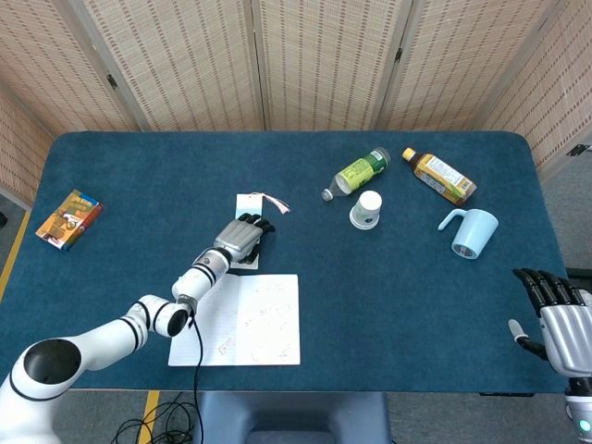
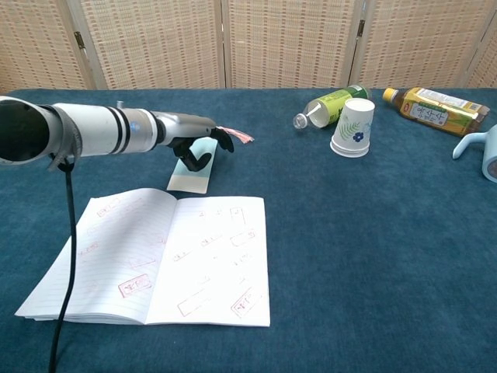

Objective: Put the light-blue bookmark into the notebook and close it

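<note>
Writing: the notebook [image 2: 155, 256] lay open on the counter [image 1: 388, 305], its ruled pages marked with small red stamps too small to read; the labels on the green bottle [image 1: 356, 173] and the amber bottle [image 1: 440, 177] were not legible either.
Bookmark: the light-blue bookmark [image 2: 191, 171] lay flat on the counter just beyond the notebook's far edge, its pink tassel [image 2: 237, 135] at the far end.
Left hand: the left hand [image 1: 239, 240] was over the bookmark's middle, its dark fingers [image 2: 219, 139] curled down onto the card; whether they actually gripped it could not be told.
Right hand: the right hand [image 1: 558, 314] sat at the counter's near right edge, fingers apart, holding nothing.
Containers: a paper cup [image 1: 366, 210] stood upside down beside the lying green bottle; a light-blue jug [image 1: 470, 231] lay well to the right, contents unseen.
Far left: a small colourful box [image 1: 68, 219].
</note>
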Action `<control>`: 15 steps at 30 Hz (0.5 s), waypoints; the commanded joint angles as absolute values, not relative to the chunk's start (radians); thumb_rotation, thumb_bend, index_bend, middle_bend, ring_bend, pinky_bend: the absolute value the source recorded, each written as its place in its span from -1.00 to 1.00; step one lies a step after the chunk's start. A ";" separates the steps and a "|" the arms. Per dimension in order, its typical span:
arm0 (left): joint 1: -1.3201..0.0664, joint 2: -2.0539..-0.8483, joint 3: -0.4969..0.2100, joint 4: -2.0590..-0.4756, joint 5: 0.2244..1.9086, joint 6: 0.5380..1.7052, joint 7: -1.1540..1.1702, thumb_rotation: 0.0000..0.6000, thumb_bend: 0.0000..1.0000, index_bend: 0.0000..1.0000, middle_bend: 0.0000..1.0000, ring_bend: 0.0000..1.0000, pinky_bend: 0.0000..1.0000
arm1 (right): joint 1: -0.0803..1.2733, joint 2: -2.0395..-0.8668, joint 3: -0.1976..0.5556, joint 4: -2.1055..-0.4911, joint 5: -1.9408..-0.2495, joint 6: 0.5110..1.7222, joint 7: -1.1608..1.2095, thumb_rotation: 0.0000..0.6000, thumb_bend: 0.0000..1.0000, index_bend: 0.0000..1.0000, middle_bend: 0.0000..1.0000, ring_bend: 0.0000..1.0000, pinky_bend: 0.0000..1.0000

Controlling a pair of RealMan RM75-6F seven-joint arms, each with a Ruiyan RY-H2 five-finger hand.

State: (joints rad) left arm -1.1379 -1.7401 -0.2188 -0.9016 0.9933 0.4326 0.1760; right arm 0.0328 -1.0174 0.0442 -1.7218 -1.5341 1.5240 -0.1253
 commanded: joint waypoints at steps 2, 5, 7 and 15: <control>-1.150 -1.758 -0.211 -0.870 0.957 0.429 0.194 0.85 0.49 -0.67 -0.69 -0.91 -0.81 | 0.032 -1.021 0.045 -1.716 -1.529 1.522 -0.120 1.00 -0.52 -0.73 -0.65 -0.72 -0.59; -1.156 -1.767 -0.204 -0.853 0.935 0.425 0.206 0.81 0.49 -0.68 -0.69 -0.91 -0.81 | 0.033 -1.023 0.046 -1.712 -1.524 1.517 -0.118 1.00 -0.52 -0.73 -0.65 -0.72 -0.59; -1.159 -1.774 -0.198 -0.841 0.922 0.426 0.216 0.81 0.49 -0.68 -0.69 -0.91 -0.81 | 0.034 -1.024 0.047 -1.712 -1.523 1.515 -0.118 1.00 -0.52 -0.73 -0.65 -0.72 -0.59; -1.166 -1.777 -0.163 -0.811 0.875 0.435 0.281 0.78 0.48 -0.67 -0.67 -0.91 -0.81 | 0.034 -1.024 0.048 -1.714 -1.520 1.516 -0.122 1.00 -0.52 -0.73 -0.65 -0.72 -0.59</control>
